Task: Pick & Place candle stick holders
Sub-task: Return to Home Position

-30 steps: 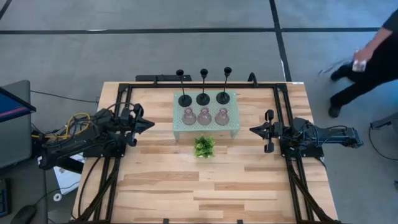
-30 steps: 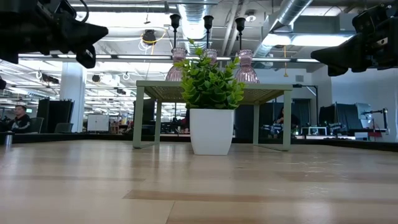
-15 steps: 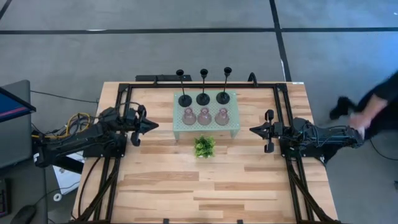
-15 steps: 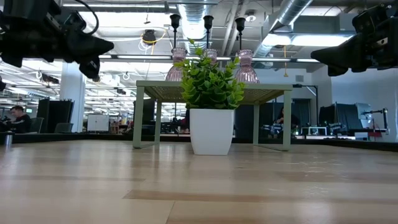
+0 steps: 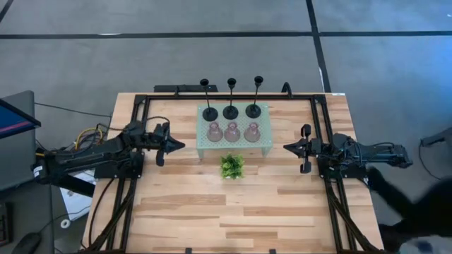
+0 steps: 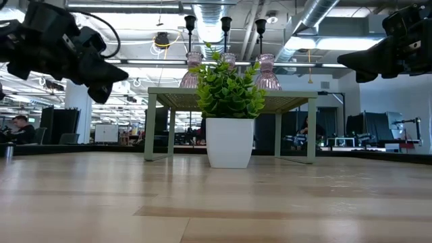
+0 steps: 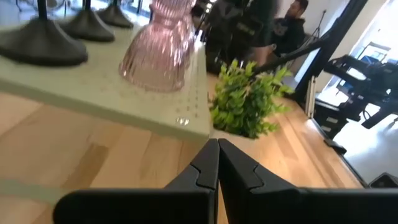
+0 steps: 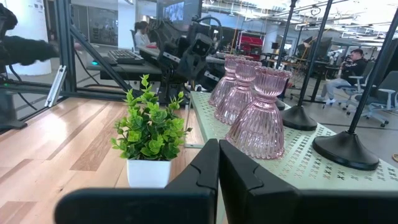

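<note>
Left gripper (image 5: pixel 178 146): jaws pressed together, nothing between them; its own wrist view showed the two dark fingers (image 7: pixel 205 168) meeting along one line. It hung above the table (image 5: pixel 212 212), off the boards, tips aimed at the left end of the mint-green perforated stand (image 5: pixel 212 148), near it but not touching.

Right gripper (image 5: pixel 288 147): jaws likewise together and empty, fingers (image 8: pixel 202 171) meeting edge to edge. It was raised over the table's right side, pointed at the stand's right end and about as near to it as the left gripper.

Stand: set at the middle of the table's far half, on four legs, carrying all six holders on its top.
- Back row: three black holders (image 5: pixel 231 112), round bases on the perforated top, thin stems upright.
- Front row: three pink glass holders (image 5: pixel 232 131), squat and ribbed, upright, side by side, close together. Could not tell whether they touched.
- Cups of both kinds showed nothing in them.

White pot (image 6: pixel 229 142): on the table just in front of the stand, apart from it, holding a small green leafy plant (image 5: pixel 232 166).

Beyond the table: a seated person (image 6: pixel 20 128) in the room.
</note>
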You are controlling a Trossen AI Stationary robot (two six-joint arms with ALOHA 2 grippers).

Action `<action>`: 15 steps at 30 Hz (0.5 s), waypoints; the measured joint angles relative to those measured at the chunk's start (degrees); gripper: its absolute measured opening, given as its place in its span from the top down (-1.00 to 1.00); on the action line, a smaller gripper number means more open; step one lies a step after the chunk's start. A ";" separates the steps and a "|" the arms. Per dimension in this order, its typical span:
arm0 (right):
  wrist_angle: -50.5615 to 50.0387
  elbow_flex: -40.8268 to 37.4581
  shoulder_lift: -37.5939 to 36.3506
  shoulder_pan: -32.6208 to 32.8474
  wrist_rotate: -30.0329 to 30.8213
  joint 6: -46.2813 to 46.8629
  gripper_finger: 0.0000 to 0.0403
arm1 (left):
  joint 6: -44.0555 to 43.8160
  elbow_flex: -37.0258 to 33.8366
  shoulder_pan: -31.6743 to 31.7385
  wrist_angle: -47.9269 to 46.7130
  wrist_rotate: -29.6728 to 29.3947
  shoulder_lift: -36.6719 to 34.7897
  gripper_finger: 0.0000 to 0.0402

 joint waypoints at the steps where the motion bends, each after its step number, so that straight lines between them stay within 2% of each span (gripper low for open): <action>1: -0.02 0.00 0.00 0.00 0.02 -0.02 1.00 | 0.00 0.00 -0.02 0.02 -0.02 0.73 0.98; 15: -0.02 0.00 0.00 -0.02 0.02 0.00 1.00 | 0.02 0.00 -0.02 0.04 -0.01 7.69 0.98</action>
